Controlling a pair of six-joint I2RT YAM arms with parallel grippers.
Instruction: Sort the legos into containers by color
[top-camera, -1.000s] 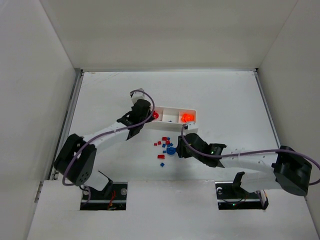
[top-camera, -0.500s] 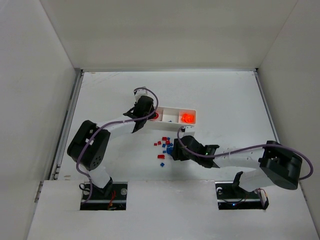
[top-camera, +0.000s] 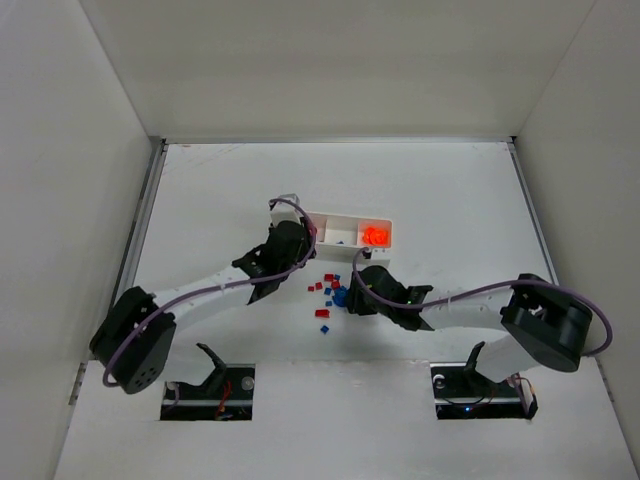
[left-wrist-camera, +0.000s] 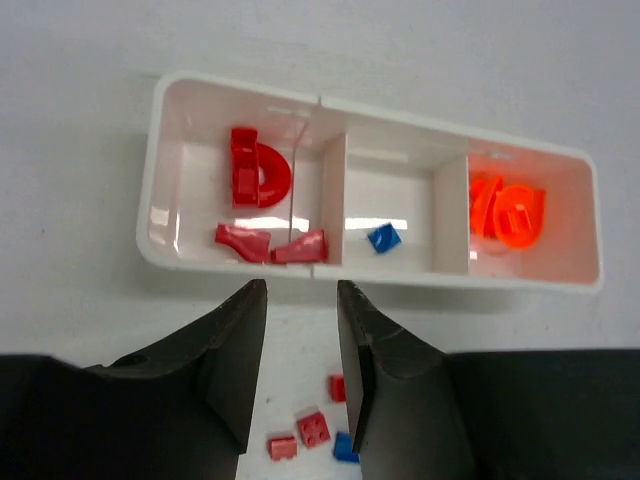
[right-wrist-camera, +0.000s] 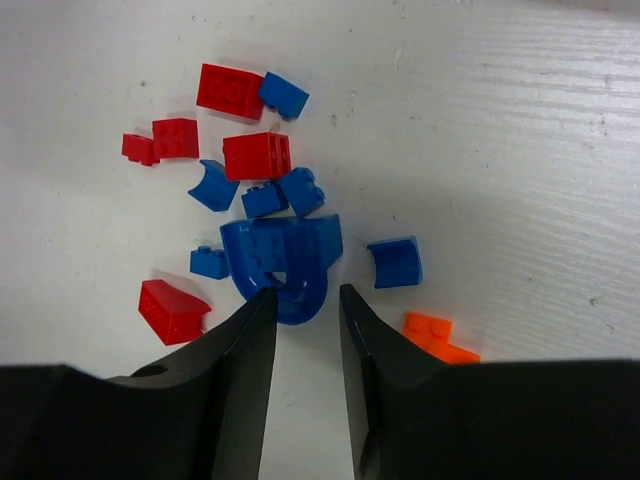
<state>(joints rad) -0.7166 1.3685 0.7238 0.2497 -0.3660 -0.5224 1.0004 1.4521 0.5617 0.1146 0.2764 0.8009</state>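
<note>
Legos (top-camera: 328, 290) lie in a loose scatter on the white surface (top-camera: 450, 190), just in front of the tray (top-camera: 345, 217), and most are not yet sorted. From the right wrist they show as glossy moulded plastic with studded tops: square red bricks (right-wrist-camera: 257, 156), smaller blue bits, one orange piece (right-wrist-camera: 440, 338) off to the side, and a large blue rounded piece (right-wrist-camera: 283, 262) with a curved lip. The right tool (right-wrist-camera: 307, 300) stands open over that lip. One finger is at its edge and a sliver of bare surface shows before the other, so nothing is gripped. I judge it is lined up there because the thin lip is the easiest part of this shape to pinch, with the small bricks crowded close around it.

The tray is one long, smooth white plastic piece with rounded corners and three square compartments. From the left wrist, red pieces (left-wrist-camera: 258, 178) including an arch lie in the first, a single blue piece (left-wrist-camera: 383, 238) sits in the middle, and orange pieces (left-wrist-camera: 510, 212) glow in the last. Each colour has its home, and the blue piece belongs in the middle. The left tool (left-wrist-camera: 300, 295) hangs open and empty just before the tray's near wall, above a few stray red and blue bricks, likely placed there to reach down for a red one
</note>
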